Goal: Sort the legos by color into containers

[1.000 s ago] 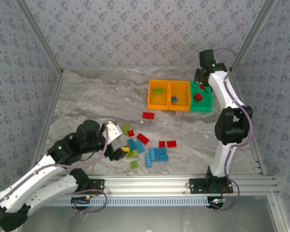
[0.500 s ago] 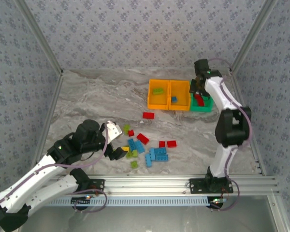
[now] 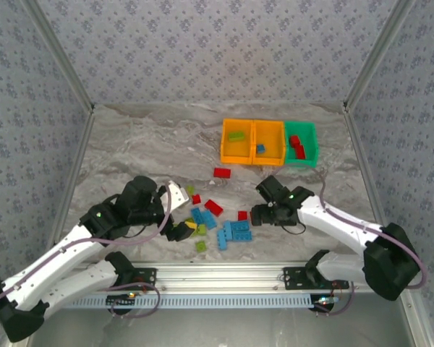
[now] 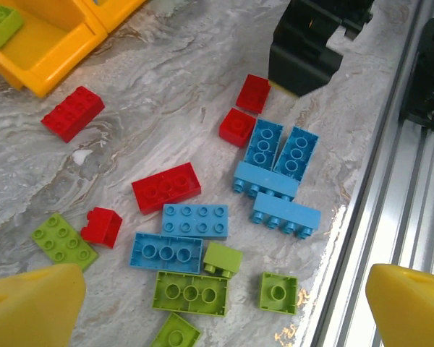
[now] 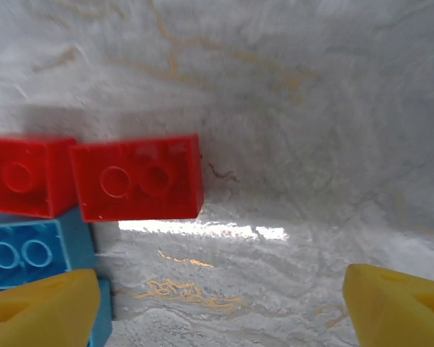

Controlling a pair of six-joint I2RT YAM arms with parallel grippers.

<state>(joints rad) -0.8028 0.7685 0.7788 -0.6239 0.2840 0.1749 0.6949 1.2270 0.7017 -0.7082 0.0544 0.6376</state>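
Note:
The loose legos (image 3: pixel 215 220) lie in red, light blue and lime green at the table's front centre. Three containers stand side by side at the back right. The left orange bin (image 3: pixel 227 144) holds a lime brick, the middle orange bin (image 3: pixel 278 141) a blue one, and the green bin (image 3: pixel 311 144) red bricks. My left gripper (image 3: pixel 182 213) hangs open over the pile's left side, with lime bricks (image 4: pixel 191 293) lying between its yellow fingertips (image 4: pixel 32 307). My right gripper (image 3: pixel 256 215) is low at the pile's right edge, open and empty. An oblong red brick (image 5: pixel 137 177) and a blue brick (image 5: pixel 29 253) lie just ahead of it.
A lone red brick (image 3: pixel 221 172) lies between the pile and the bins. The aluminium rail (image 3: pixel 224 275) runs along the front edge, close to the pile. Metal posts and patterned walls close in the sides and back. Bare marble stretches across the left half.
My right arm has swung from above the green bin down to the pile's right edge, and its jaws have opened. The green bin holds one more red brick. My left arm barely moved.

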